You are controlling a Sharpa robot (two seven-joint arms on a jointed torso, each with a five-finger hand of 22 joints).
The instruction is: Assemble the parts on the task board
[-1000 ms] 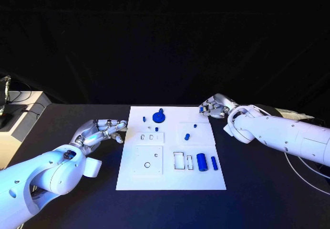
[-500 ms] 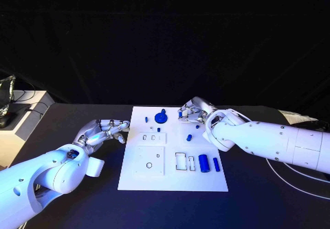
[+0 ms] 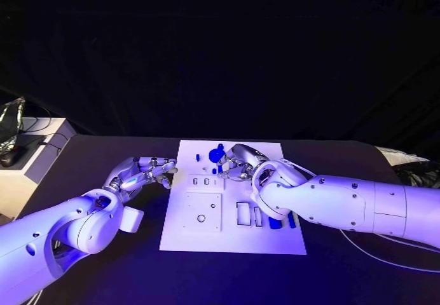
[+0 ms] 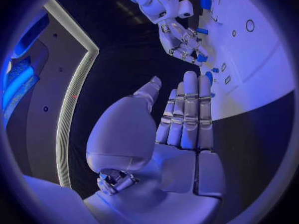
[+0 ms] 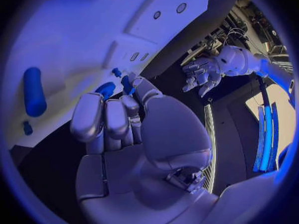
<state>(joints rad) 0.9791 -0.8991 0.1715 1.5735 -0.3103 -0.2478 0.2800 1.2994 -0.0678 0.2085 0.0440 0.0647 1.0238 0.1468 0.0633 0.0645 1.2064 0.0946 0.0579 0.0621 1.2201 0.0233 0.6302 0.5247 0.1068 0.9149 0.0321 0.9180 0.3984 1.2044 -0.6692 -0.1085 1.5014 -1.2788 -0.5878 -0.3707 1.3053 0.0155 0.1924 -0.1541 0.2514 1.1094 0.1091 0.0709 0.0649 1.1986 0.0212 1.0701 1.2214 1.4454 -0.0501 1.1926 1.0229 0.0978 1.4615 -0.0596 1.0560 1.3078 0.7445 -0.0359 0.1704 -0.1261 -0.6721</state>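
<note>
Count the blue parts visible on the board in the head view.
5 visible: a round part at the task board's far edge, a small peg left of it, a second peg by the right hand, and two cylinders partly hidden by the right forearm. The right arm probably hides more.

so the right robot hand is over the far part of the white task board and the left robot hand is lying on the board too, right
Not quite. The right robot hand is indeed over the far part of the task board, near the round blue part. But the left robot hand is not on the board: the head view shows it beside the board's left edge, over the black table.
</note>
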